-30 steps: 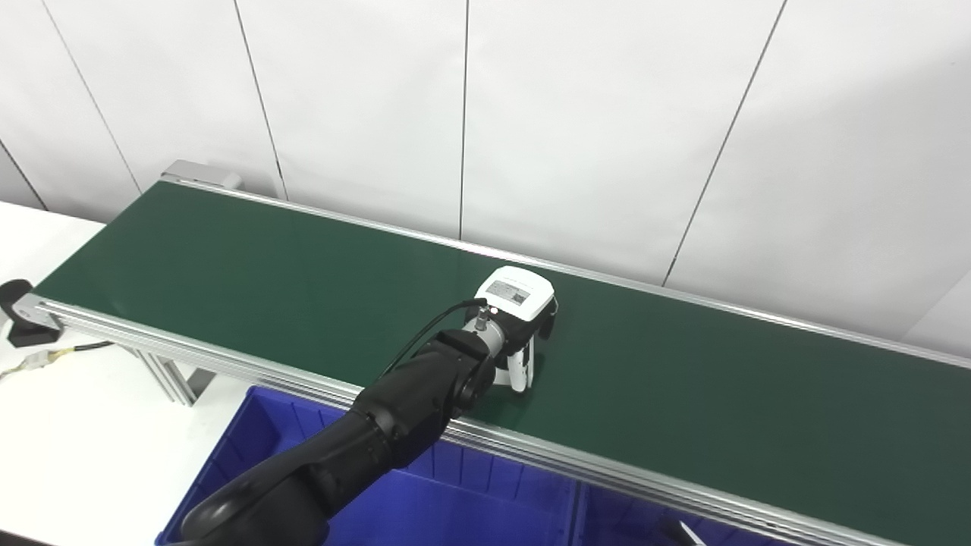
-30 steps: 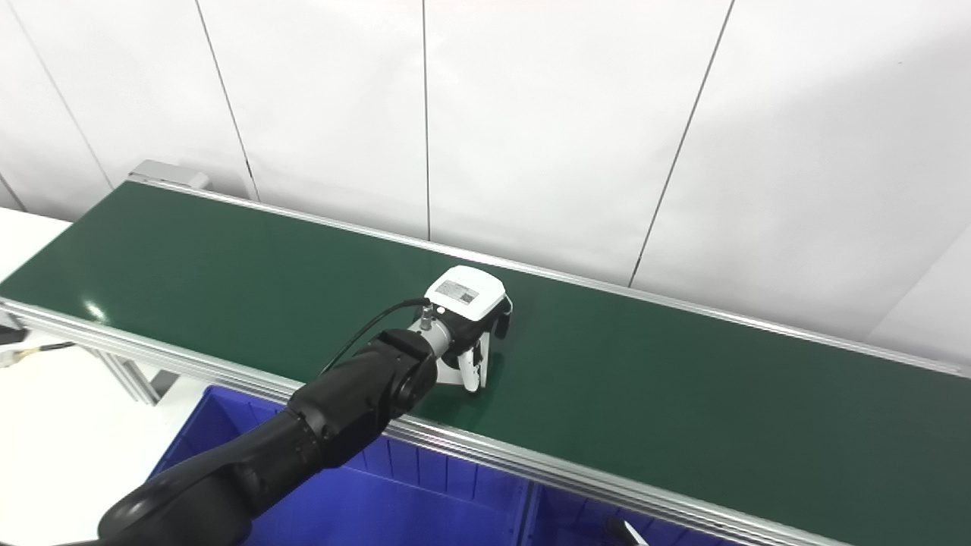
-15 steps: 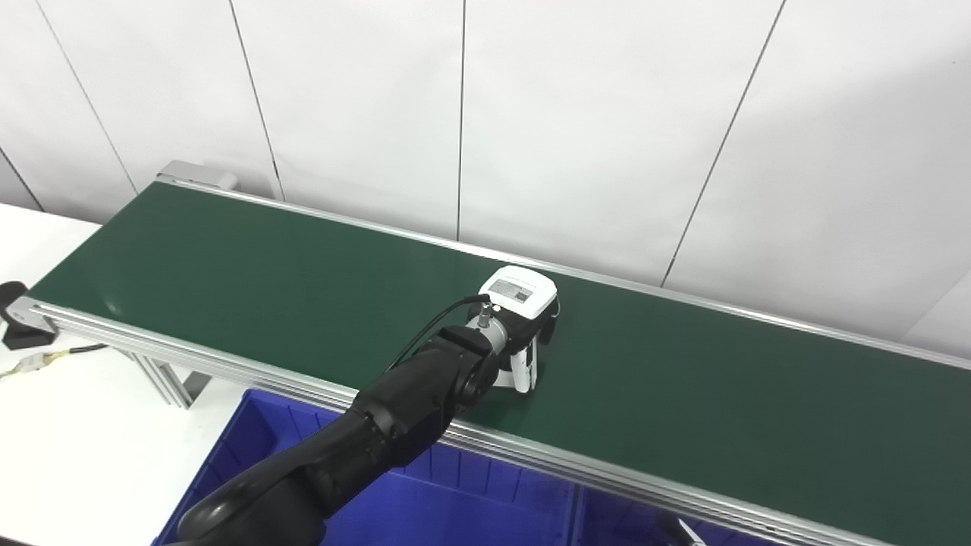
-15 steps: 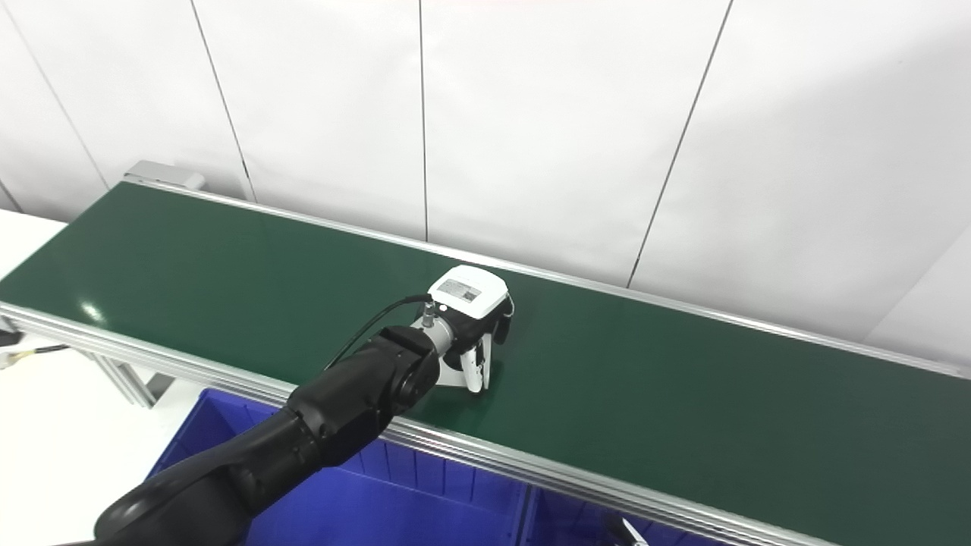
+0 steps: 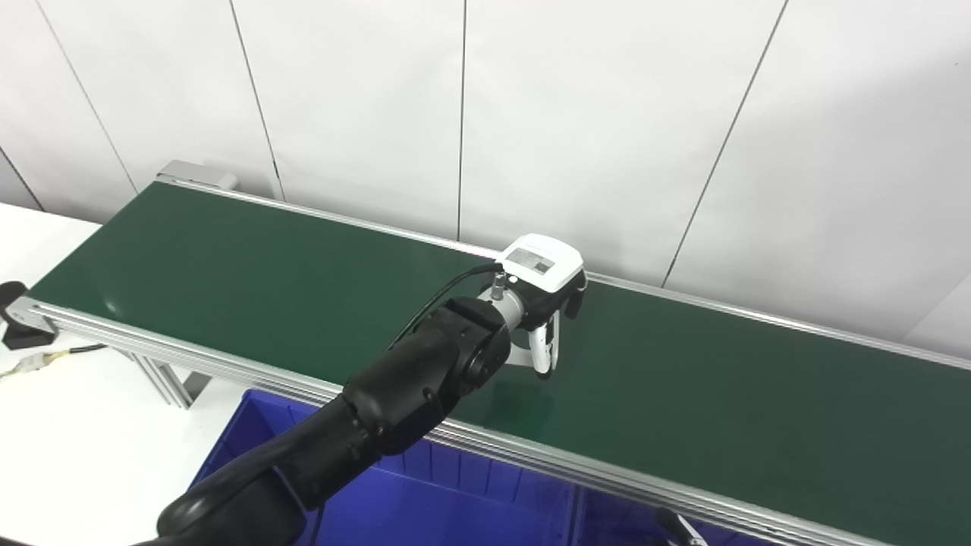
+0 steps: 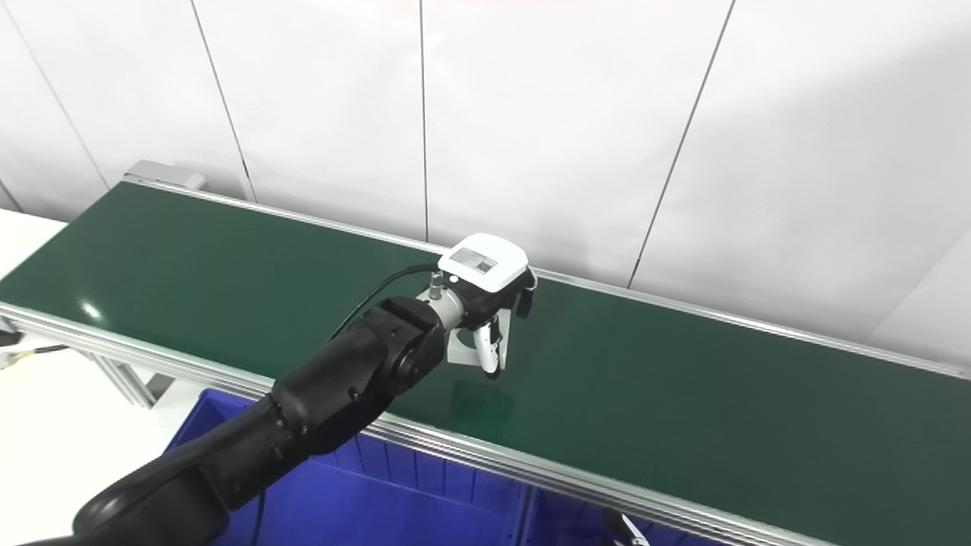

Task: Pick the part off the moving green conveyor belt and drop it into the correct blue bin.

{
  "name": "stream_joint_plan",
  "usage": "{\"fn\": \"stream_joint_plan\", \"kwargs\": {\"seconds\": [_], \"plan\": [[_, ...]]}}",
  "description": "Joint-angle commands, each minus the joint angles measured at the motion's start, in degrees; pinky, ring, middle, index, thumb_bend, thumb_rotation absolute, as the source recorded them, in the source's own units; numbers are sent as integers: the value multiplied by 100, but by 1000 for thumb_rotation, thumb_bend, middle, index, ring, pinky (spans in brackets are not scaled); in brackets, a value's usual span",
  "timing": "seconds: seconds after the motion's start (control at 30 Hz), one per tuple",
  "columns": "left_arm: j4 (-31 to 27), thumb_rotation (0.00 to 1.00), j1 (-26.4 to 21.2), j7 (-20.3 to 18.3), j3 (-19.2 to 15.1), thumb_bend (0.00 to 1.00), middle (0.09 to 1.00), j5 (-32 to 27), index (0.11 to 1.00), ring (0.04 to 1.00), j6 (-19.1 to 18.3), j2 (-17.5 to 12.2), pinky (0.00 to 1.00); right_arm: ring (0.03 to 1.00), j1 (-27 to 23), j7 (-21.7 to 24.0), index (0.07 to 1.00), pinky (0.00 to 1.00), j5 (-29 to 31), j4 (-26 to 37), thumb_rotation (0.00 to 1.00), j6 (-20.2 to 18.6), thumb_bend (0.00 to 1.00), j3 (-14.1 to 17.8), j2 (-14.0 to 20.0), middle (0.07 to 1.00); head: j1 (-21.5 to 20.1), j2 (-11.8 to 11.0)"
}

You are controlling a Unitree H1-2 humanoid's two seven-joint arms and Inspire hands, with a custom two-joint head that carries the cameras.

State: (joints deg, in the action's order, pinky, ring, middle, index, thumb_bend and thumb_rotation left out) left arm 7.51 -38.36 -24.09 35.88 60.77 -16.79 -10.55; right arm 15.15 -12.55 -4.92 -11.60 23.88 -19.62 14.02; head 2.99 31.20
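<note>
White wall panels behind green belt (image 5: 227, 258); left hand (image 5: 542, 303) hovers above it, fingers curled downward (whether holding part, cannot tell), blue bin (image 5: 425, 508) below.

The belt (image 5: 227, 258) is dark green with silver rails; the bin (image 5: 425, 504) is bright blue; the arm (image 5: 394, 394) is black, the left hand (image 5: 542, 303) white-capped.

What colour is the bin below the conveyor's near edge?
Blue; the bin shows best in the left eye view, under the green belt.
</note>
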Motion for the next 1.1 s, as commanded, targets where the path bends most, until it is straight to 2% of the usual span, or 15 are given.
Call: {"fn": "stream_joint_plan", "kwargs": {"seconds": [0.0, 0.1, 0.23, 0.53, 0.67, 0.8, 0.9, 0.93, 1.0, 1.03, 1.07], "plan": [[-483, 0, -139, -259, -149, 497, 464, 191, 546, 379, -240, -70, 307, 803, 0, -42, 875, 724, 36, 144, 493, 304, 1000, 19, 35, 886, 8, 20], [-841, 0, -63, -615, -246, 497, 461, 283, 542, 378, -345, -65, 294, 807, 15, -19, 874, 727, 60, 158, 494, 304, 1000, 45, 43, 887, -4, 52], [-1645, 0, 287, -949, -447, 498, 454, 363, 527, 366, -413, -123, 249, 809, 41, -3, 879, 733, 66, 217, 491, 304, 1000, 59, 69, 888, -36, 141], [-2955, 0, 1004, -1790, -733, 496, 444, 880, 537, 351, -361, -73, 234, 817, 158, 237, 884, 746, 194, 438, 496, 304, 1000, 240, 140, 900, 115, 486], [-3322, 0, 1337, -1947, -810, 503, 502, 1045, 491, 387, -217, -97, 207, 818, 210, 326, 888, 750, 188, 574, 496, 304, 1000, 309, 135, 906, 74, 621], [-3624, 0, 1723, -1905, -903, 495, 451, 976, 531, 344, -54, -126, 216, 816, 219, 371, 887, 746, 154, 669, 488, 304, 1000, 350, 108, 906, 3, 742], [-3812, 0, 1968, -1942, -964, 492, 443, 982, 538, 334, 94, -153, 220, 815, 202, 440, 883, 743, 182, 740, 472, 304, 1000, 395, 85, 906, -21, 926], [-3845, 0, 2050, -1925, -981, 492, 441, 965, 539, 333, 152, -171, 220, 815, 193, 450, 883, 743, 168, 777, 469, 304, 1000, 409, 83, 906, -22, 1051], [-3890, 0, 2147, -1956, -1018, 501, 484, 931, 501, 380, 235, -185, 221, 818, 185, 476, 891, 746, 138, 857, 479, 304, 1000, 440, 82, 905, 1, 1186], [-3912, 0, 2177, -1995, -1040, 498, 463, 919, 523, 366, 268, -185, 237, 821, 185, 493, 895, 747, 128, 897, 481, 304, 1000, 456, 81, 906, 4, 1209], [-3944, 0, 2201, -2100, -1061, 496, 450, 938, 537, 358, 281, -178, 247, 823, 187, 526, 897, 747, 131, 967, 482, 304, 1000, 478, 80, 907, 26, 1354]]}}
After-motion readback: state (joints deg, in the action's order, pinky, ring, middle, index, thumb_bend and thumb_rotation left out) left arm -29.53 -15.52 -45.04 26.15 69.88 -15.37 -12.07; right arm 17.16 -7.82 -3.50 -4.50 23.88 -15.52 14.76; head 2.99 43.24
